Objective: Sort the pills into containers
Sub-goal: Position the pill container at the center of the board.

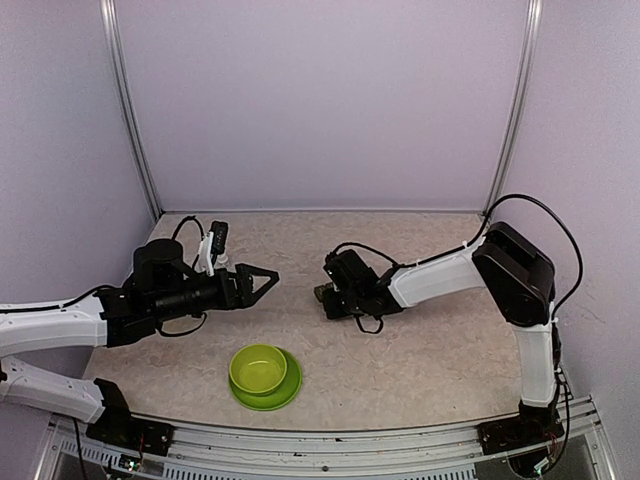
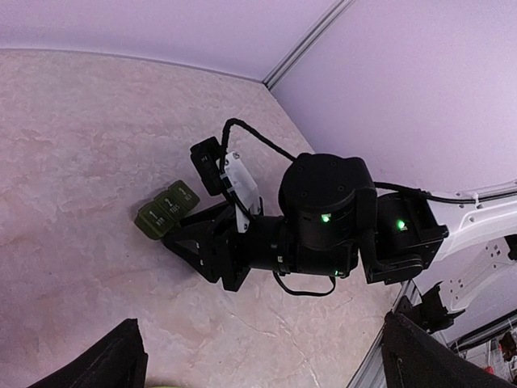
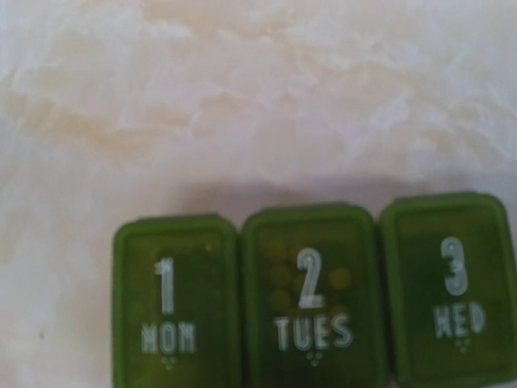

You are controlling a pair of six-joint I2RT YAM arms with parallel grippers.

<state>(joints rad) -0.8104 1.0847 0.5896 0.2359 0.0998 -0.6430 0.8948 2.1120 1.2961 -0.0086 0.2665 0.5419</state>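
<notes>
**Item 1. Small dark green strip-shaped plastic pill box** [image 3: 311,295]: three square compartments in a row.
- All three lids are down.
- White lettering, left to right in the right wrist view: "1 MON", "2 TUES", "3 WED", each with small raised dots beneath.
- Faint pale round shapes show through the "2 TUES" lid; what they are cannot be told.
- Location: flat on the beige marbled surface [image 1: 420,340], about mid-surface, at the tip of the right gripper [image 1: 328,300].

**Item 2. Right gripper**, black.
- The left wrist view shows it low over the surface with its fingers against one long side of the pill box [image 2: 167,210].
- Whether the jaws are closed on the box cannot be told.
- Its own fingers do not appear in the right wrist view.

**Item 3. Left gripper** [image 1: 262,284], black.
- Its jaws are spread wide and hold nothing.
- It hangs above the surface, pointing toward the pill box [image 1: 324,292] and apart from it.

**Item 4. Lime-green round bowl** [image 1: 258,366] on a matching lime-green plate [image 1: 290,388].
- It stands near the front edge and well apart from the box.
- It shows whole only in the top view.

**View notes.** The lettering is legible in the right wrist view alone; in the other two views the box is a small dark block.
</notes>
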